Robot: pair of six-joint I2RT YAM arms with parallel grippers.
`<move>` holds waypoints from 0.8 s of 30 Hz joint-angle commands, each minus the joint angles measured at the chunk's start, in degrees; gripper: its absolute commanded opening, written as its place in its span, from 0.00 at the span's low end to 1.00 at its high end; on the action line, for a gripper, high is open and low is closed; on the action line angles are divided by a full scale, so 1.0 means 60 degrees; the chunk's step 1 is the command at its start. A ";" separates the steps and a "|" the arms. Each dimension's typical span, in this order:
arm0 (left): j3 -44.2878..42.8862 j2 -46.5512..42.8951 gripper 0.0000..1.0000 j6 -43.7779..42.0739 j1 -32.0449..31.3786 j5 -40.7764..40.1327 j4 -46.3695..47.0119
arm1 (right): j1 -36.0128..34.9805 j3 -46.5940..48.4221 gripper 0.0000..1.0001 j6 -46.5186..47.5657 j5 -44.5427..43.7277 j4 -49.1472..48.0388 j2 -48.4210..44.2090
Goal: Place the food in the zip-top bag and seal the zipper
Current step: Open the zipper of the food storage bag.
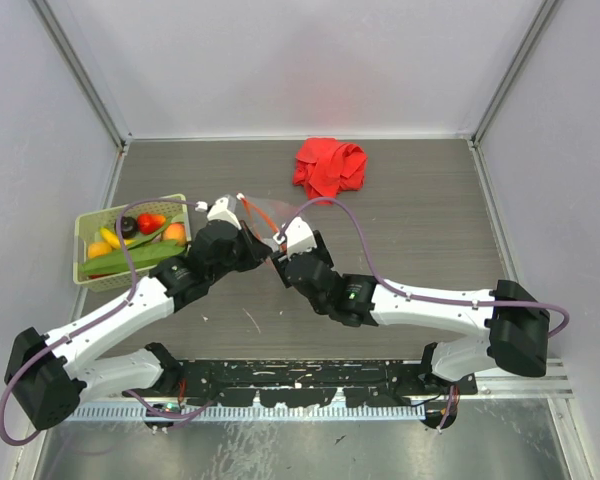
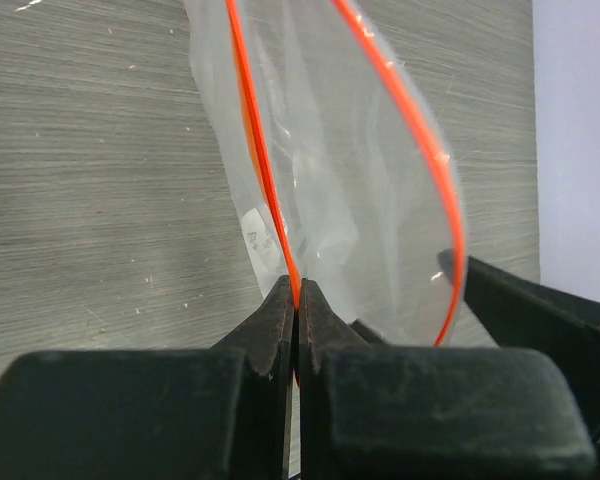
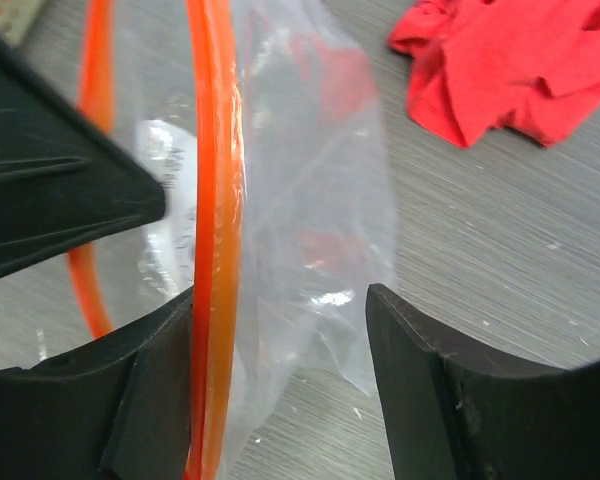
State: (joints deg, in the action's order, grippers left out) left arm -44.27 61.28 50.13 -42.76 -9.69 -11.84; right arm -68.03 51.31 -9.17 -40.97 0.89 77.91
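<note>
Pinching the zipper (image 2: 263, 170) between its pressed-together jaws, the left gripper (image 2: 297, 292) holds one lip of the zip-top bag (image 2: 355, 190) above the middle of the table (image 1: 430, 230), and the clear film hangs open in a loop, the other run of the red-orange strip curving away to the right in the left wrist view. The right gripper (image 3: 280, 305) meets it from the opposite side with its jaws spread; that second run of the strip stands just beside the inner face of one finger (image 3: 150, 400), and thin plastic fills the gap across to the other finger, which does not touch it. The food (image 1: 140, 238) lies in a pale green basket (image 1: 88, 222) at the left side of the table, well apart from the bag: a yellow banana, red and orange pieces, a dark one and long green pods. A crumpled red cloth (image 1: 330, 165) lies towards the far edge.
</note>
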 commanded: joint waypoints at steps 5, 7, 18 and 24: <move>-0.0720 -0.0192 0.00 -0.0598 -0.0256 -0.1239 -0.0776 | -0.0058 0.0473 0.62 -0.0644 -0.2702 0.0651 -0.0527; -0.0858 -0.0087 0.00 -0.0694 -0.0300 -0.1339 -0.0974 | -0.0058 0.0525 0.60 -0.0714 -0.2752 0.0769 -0.0499; -0.1180 0.0016 0.00 -0.0970 -0.1009 -0.1875 -0.1134 | 0.0029 0.1566 0.57 -0.1123 -0.2258 0.1246 0.0536; -0.1179 -0.0153 0.00 -0.1051 -0.1156 -0.2096 -0.1082 | 0.0531 0.1866 0.57 -0.1280 -0.1173 0.1255 0.0930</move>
State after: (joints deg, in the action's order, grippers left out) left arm -49.06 61.84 45.28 -49.15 -19.42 -19.25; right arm -67.05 59.35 -15.14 -51.22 9.21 83.00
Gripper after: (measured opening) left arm 0.007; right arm 0.573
